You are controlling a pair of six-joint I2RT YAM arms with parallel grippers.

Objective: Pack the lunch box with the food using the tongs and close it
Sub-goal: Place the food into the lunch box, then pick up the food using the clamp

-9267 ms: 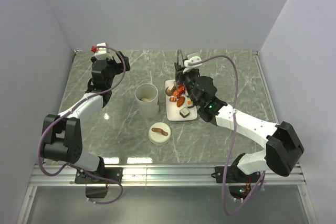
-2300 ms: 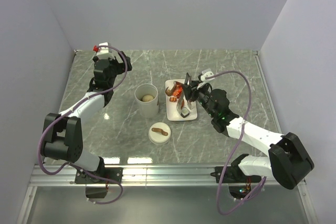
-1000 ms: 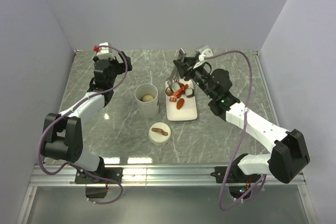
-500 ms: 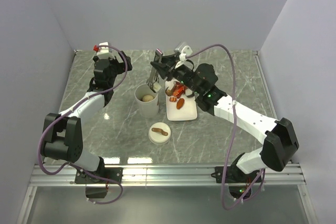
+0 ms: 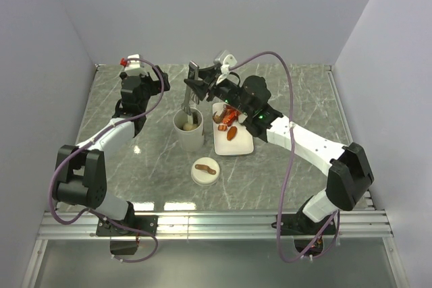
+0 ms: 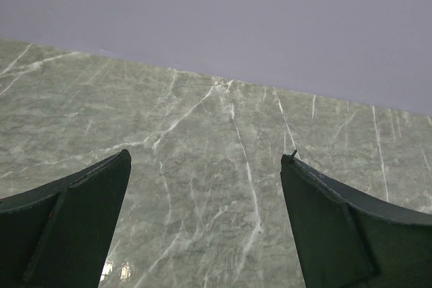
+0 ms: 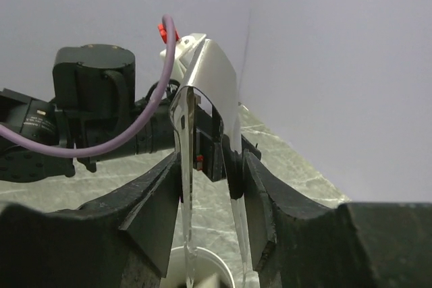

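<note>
I see the lunch box on the tabletop. The plate lies just right of it, carrying food. The lid sits before it. The tongs stand above it, tips over its opening.

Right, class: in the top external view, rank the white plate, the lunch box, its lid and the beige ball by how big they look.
1. white plate
2. lunch box, though it stands taller, so its top is nearer the camera
3. lid
4. beige ball, clearly smallest
</note>
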